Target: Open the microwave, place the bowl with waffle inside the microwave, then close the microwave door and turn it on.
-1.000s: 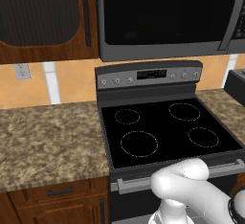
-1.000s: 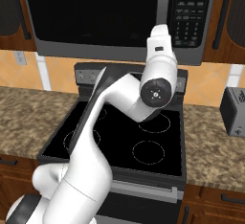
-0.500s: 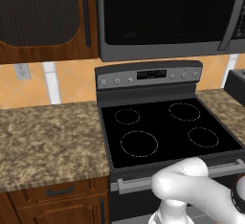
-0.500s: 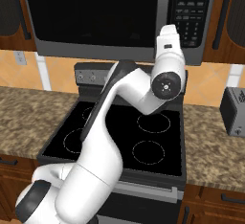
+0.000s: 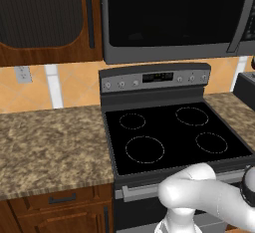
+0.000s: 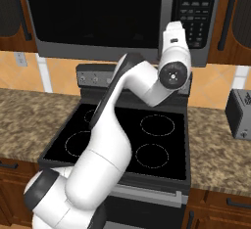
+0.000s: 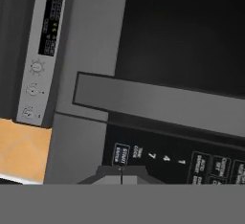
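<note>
The white arm (image 6: 112, 140) bends upward at the elbow, wrist raised high; its gripper (image 7: 121, 169) appears closed, fingertips together.

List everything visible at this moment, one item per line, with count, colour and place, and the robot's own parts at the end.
microwave: one, dark grey with black glass, mounted above the stove.
microwave door: one, black glass in a grey frame, shut.
door handle: one, grey bar, next to the keypad.
keypad: one, black with pale buttons, right end of the microwave.
stove: one, black top with four burner rings, between the counters.
counter: two stretches, brown speckled stone, either side of the stove.
upper cabinets: dark ribbed wood, beside the microwave.
toaster: one, grey, on the right counter.
wall outlet: one, pale, on the orange backsplash.
arm: one, white, raised toward the keypad.
gripper: one, shut, tips at the start button.
</note>
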